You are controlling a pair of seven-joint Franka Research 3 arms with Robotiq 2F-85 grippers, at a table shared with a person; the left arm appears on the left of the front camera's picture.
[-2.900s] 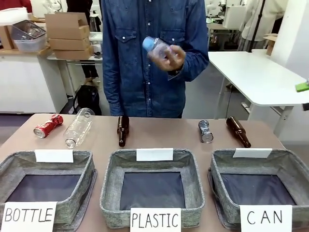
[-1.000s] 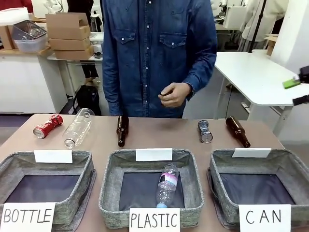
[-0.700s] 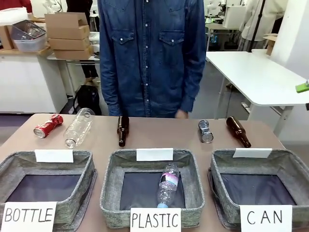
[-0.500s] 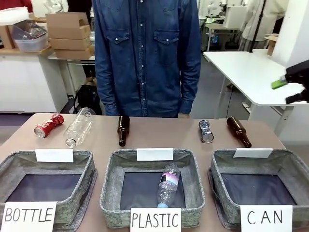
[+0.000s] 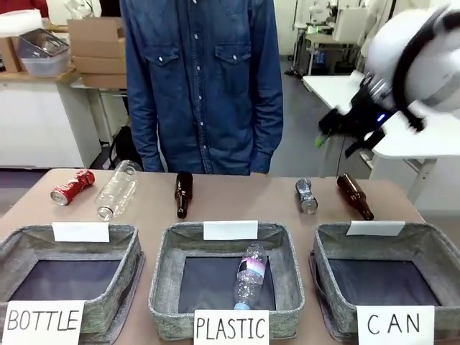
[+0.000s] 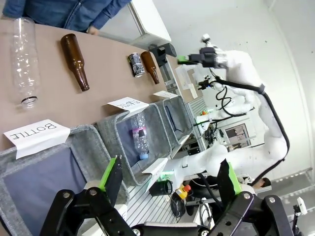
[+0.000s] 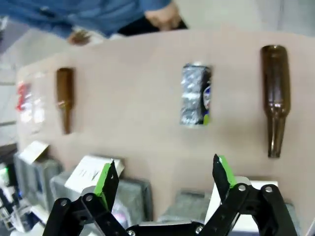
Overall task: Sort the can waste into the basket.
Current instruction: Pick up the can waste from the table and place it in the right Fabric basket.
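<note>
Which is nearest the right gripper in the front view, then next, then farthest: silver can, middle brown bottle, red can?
From the right gripper:
1. silver can, right side.
2. middle brown bottle, centre.
3. red can, far left.

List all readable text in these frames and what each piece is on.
"BOTTLE": left card, on the left basket.
"PLASTIC": middle card, on the middle basket.
"CAN": right card, on the right basket.
Too blurred to read: silver can print; label of the plastic bottle in the middle basket.
</note>
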